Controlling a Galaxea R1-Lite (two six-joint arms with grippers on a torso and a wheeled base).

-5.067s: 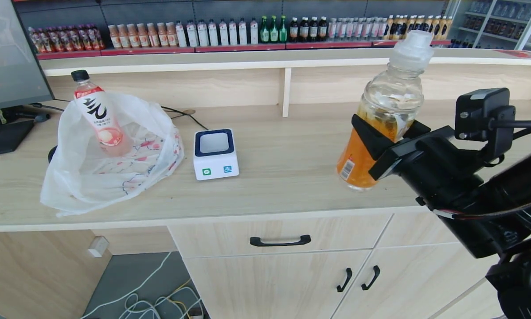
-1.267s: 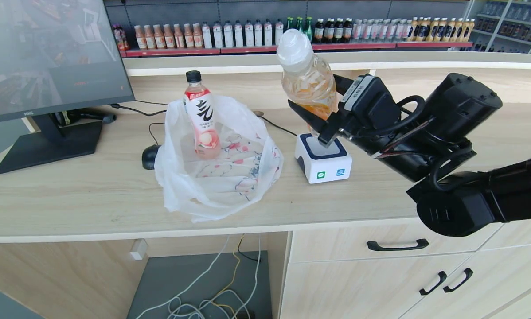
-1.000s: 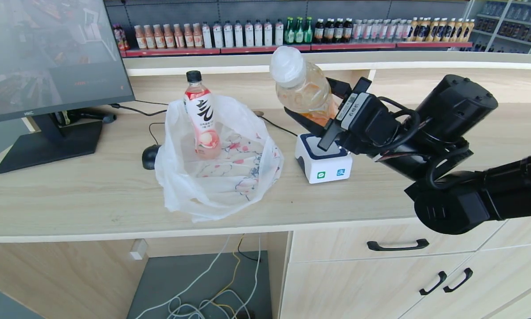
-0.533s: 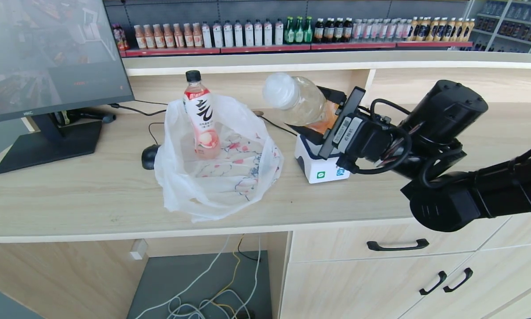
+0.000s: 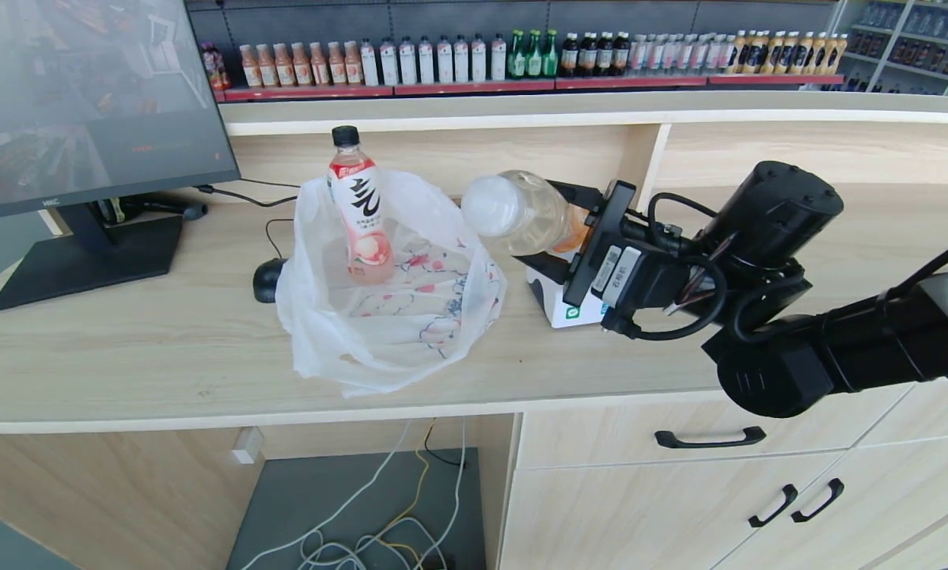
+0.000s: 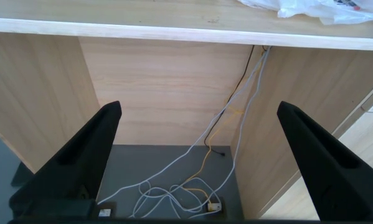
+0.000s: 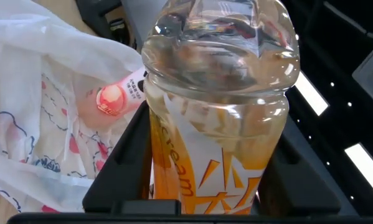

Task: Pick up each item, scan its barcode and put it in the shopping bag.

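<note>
Counter (image 5: 126, 356): monitor (image 5: 86, 95), mouse (image 5: 267, 280), shopping bag (image 5: 411, 317), scanner (image 5: 563, 305) half-hidden beneath orange bottle (image 5: 521, 212)

I have the right end effector (image 5: 557, 231) clamped on the juice bottle (image 5: 517, 212), which is tipped on its side in the air with its white cap turned toward the bag (image 5: 387, 332), just above the scanner (image 5: 563, 307) on the tabletop (image 5: 126, 332). In the bag I see a pink bottle (image 5: 359, 214) standing upright, its neck above the rim. A mouse (image 5: 267, 279) sits just beside the bag, with a monitor (image 5: 86, 95) farther left.
</note>
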